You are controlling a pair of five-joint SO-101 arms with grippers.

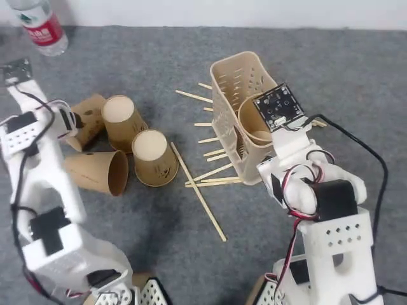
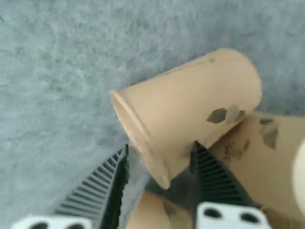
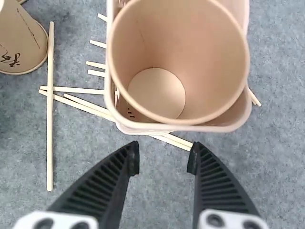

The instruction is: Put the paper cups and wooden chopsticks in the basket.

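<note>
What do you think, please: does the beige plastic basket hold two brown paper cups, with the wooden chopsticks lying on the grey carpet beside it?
Not quite: the beige plastic basket holds one brown paper cup, not two, as the right wrist view shows. The wooden chopsticks do lie on the grey carpet beside it.

Saw a basket standing right of the middle of the table, with one paper cup inside it, mouth up. Found four more cups close together left of the basket: a far upside-down cup, a near upside-down cup just beside it, a near lying cup left of that, and a far lying cup behind. Spotted chopsticks flat on the table left of the basket, some touching its foot, and one long chopstick between the near upside-down cup and the basket. Noticed a bottle in the far left corner
</note>
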